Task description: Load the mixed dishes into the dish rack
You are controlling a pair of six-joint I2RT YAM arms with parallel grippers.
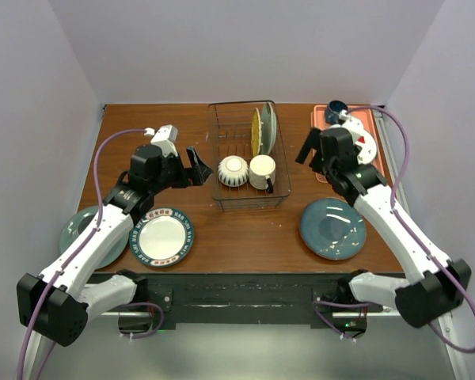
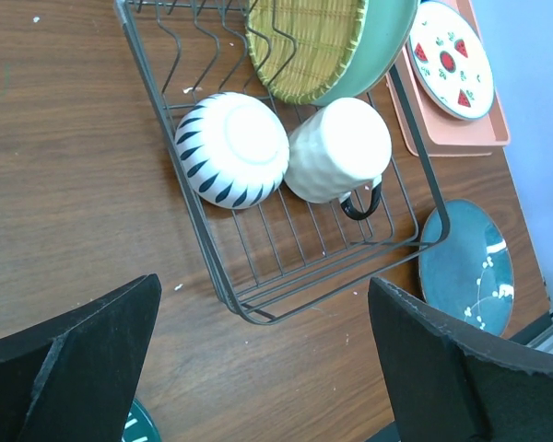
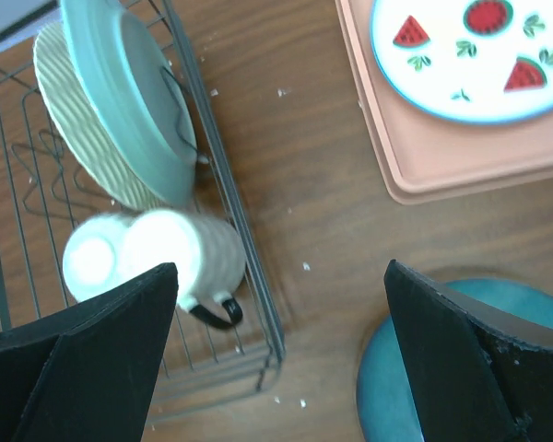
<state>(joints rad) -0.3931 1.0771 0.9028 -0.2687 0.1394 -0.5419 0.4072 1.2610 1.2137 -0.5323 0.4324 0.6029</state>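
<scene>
Crockery is split between the dish rack (image 1: 236, 141) and the brown surface (image 1: 245, 237). The rack stands at the upper middle of the top view. In its nearer end a small striped bowl (image 1: 233, 170), apparently turned mouth down, sits just beside a cream mug (image 1: 262, 172), whose dark handle points toward the lower edge of the frame. Behind them, at the rack's upper right, a yellowish woven plate (image 1: 256, 131) and a pale green plate (image 1: 267, 125) stand on edge against each other.

A white plate with a dark-blue patterned rim (image 1: 161, 237) lies flat at lower left. Beside it is a green plate (image 1: 77, 228), partly hidden by the left arm. A teal plate (image 1: 332, 228) lies flat at lower right. At upper right a pink tray (image 1: 370, 120) carries a watermelon-print plate (image 3: 475, 55) and a dark cup (image 1: 336, 108).

The left pincer (image 1: 196, 168) hangs just left of the rack, fingers wide apart, holding nothing. The right pincer (image 1: 310, 154) hangs between the rack and the tray, fingers likewise spread and empty.
</scene>
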